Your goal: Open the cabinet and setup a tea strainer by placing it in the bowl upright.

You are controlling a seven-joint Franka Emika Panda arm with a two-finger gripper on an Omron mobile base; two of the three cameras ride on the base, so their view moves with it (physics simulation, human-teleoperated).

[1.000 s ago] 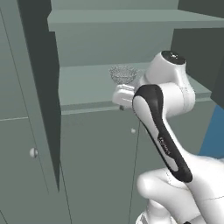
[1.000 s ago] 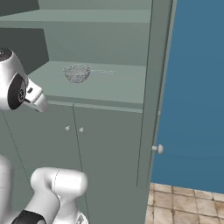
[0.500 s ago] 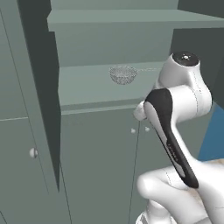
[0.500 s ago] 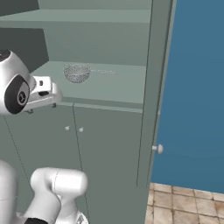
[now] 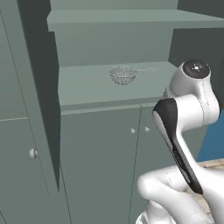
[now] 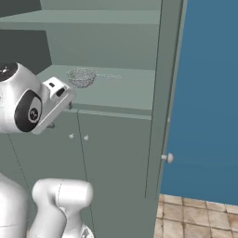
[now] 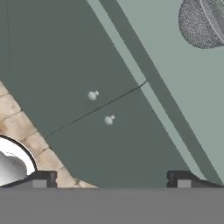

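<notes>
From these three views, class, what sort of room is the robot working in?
Probably a kitchen: a tall grey-green cabinet with knobbed doors, a wire-mesh tea strainer on its shelf, and a tiled floor.

- The cabinet (image 5: 100,39) stands in front of the robot with its doors swung out to both sides.
- The tea strainer (image 5: 123,75) sits on the shelf (image 5: 83,87) inside the cabinet, near the middle.
- Two lower doors (image 5: 105,162) are below the shelf, side by side and closed, with two small knobs (image 5: 139,130) close together where they meet.
- The floor (image 6: 195,218) lies below the cabinet, to the right.
- The robot arm (image 5: 183,127) is in front of the shelf, right of the tea strainer.
</notes>
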